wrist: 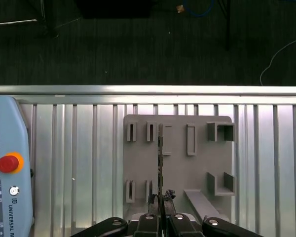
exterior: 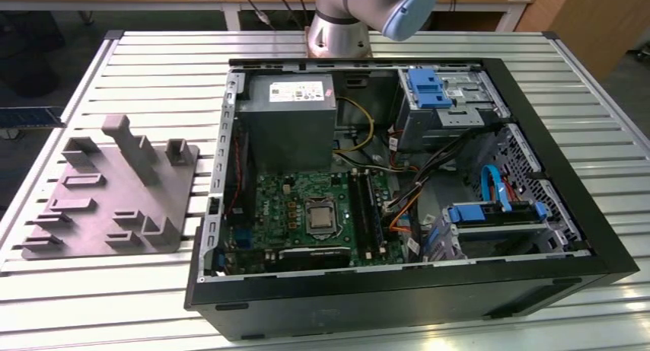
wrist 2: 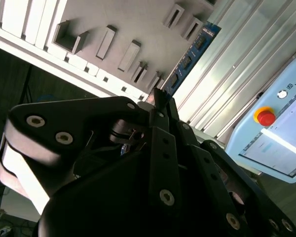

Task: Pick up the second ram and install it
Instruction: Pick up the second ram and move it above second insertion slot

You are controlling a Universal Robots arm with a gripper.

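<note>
My gripper (wrist: pixel 161 198) is shut on the second ram (wrist: pixel 160 158), a thin dark-blue stick seen edge-on in the first wrist view. In the second wrist view the ram (wrist 2: pixel 191 55) sticks out past the black fingertips (wrist 2: pixel 158 98), its chips showing. It hangs in the air well above the grey stepped fixture (wrist: pixel 187 168), which lies on the slatted table (exterior: pixel 142 69) at the exterior view's left, beside the open computer case (exterior: pixel 553 176). Inside the case lies the green motherboard (exterior: pixel 289 206), with long memory slots (exterior: pixel 368 206) beside the processor.
A teach pendant (wrist: pixel 5 163) with a red button lies on the table next to the fixture (exterior: pixel 112 191). The case holds a grey power supply (exterior: pixel 289 115), blue drive brackets (exterior: pixel 431 88) and loose cables (exterior: pixel 406 199). The arm's base (exterior: pixel 340 31) stands behind the case.
</note>
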